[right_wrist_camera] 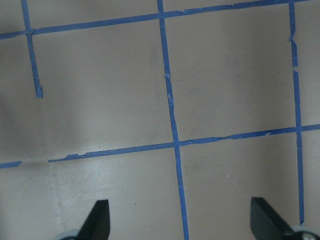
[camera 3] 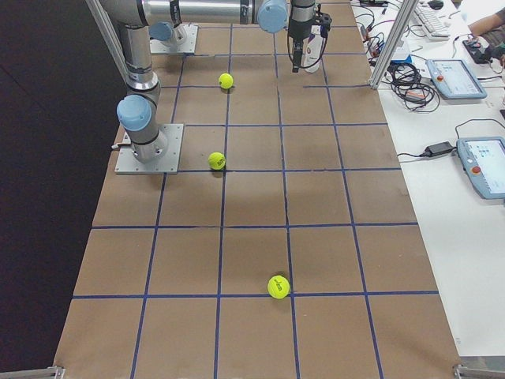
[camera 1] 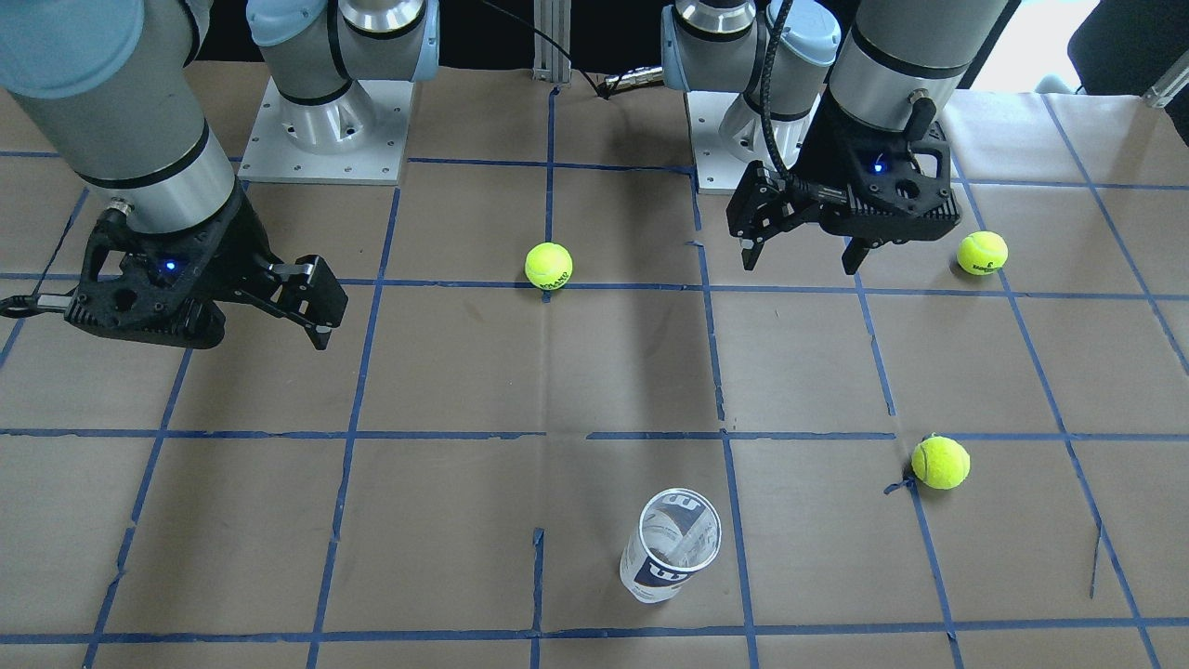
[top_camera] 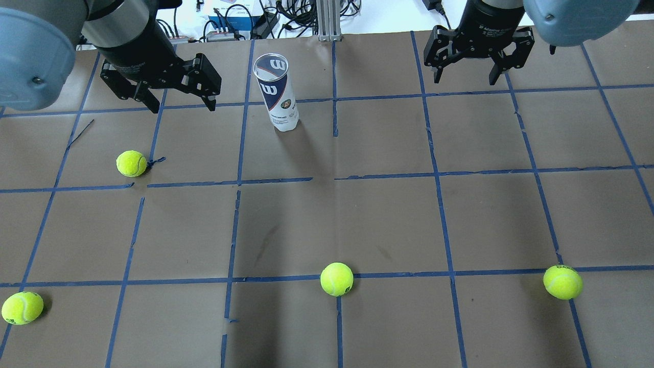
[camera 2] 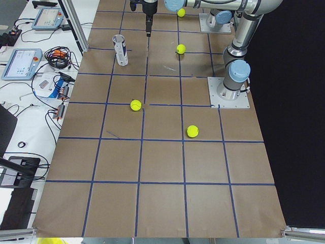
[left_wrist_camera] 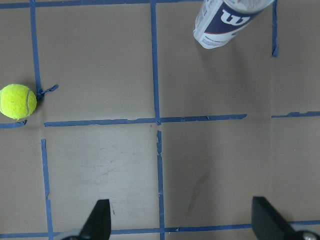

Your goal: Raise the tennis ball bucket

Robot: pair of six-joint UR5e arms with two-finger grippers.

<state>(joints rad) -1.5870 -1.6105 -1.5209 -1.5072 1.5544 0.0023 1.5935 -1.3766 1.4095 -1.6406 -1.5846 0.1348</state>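
Observation:
The tennis ball bucket (top_camera: pixel 276 92) is a clear can with a white and navy Wilson label. It stands upright and open-topped at the table's far side, and it also shows in the front view (camera 1: pixel 671 546) and at the top of the left wrist view (left_wrist_camera: pixel 227 20). My left gripper (top_camera: pixel 183 106) hovers open and empty above the table, to the left of the can and apart from it; it also shows in the front view (camera 1: pixel 801 263). My right gripper (top_camera: pixel 466 80) hovers open and empty far to the can's right, over bare paper (right_wrist_camera: pixel 175 130).
Several yellow-green tennis balls lie loose on the brown paper with its blue tape grid: one near the left gripper (top_camera: pixel 132 163), one at the near left (top_camera: pixel 22 307), one at the near middle (top_camera: pixel 336 279), one at the near right (top_camera: pixel 562 282). Cables and devices lie beyond the far edge (top_camera: pixel 230 20).

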